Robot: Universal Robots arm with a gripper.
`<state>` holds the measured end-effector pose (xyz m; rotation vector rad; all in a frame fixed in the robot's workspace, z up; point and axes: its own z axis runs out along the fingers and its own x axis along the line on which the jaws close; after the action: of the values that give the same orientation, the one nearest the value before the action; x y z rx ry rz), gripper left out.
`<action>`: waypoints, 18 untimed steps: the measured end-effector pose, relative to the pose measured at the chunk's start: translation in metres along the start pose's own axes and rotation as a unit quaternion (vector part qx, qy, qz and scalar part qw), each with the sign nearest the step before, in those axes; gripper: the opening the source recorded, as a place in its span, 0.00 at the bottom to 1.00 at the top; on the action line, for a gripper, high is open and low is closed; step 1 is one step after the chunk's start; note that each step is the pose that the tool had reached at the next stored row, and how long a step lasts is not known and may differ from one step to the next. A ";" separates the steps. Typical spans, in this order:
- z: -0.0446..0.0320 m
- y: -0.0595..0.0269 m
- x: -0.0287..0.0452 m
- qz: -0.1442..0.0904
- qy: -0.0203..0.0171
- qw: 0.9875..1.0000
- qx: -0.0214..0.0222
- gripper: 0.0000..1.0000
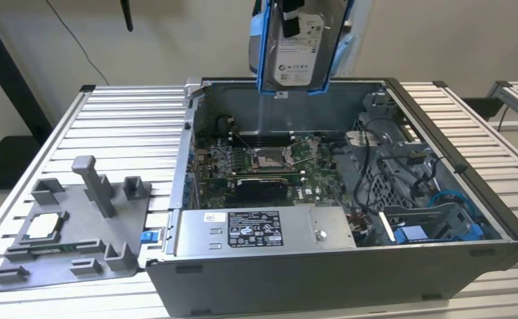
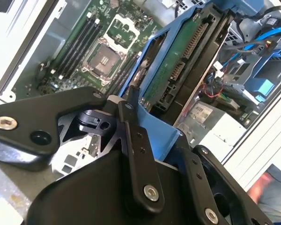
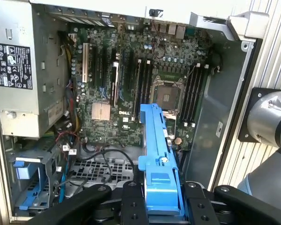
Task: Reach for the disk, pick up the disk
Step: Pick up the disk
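While the disk (image 1: 298, 46) hangs upright above the rear wall of the open computer case (image 1: 471, 199), its top edge is cut off by the exterior view's frame. The gripper (image 3: 160, 199) is clamped on the disk's blue bracket; in both wrist views the black fingers (image 2: 138, 154) press against the bracket sides, jaws nearly closed around it. White label faces the exterior camera, print too small to make out. Second wrist view shows the disk's green board and connectors, part hidden behind the fingers. Inside the case: motherboard (image 3: 131, 84) with empty CPU socket (image 3: 169, 92), power supply (image 1: 259, 229) with a sticker. Grey fixture tray (image 1: 72, 232) sits beside the case, carrying a CPU chip (image 1: 44, 228).
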<state>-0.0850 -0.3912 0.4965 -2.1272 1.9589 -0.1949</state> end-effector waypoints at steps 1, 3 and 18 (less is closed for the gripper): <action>0.0004 -0.0016 0.0002 0.000 0.000 1.000 0.000 0.00; 0.0013 -0.0048 0.0005 0.000 0.000 1.000 0.000 0.00; 0.0080 -0.0296 0.0028 0.000 0.000 1.000 0.000 0.00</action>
<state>-0.0542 -0.3912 0.4965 -2.1274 1.9588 -0.1948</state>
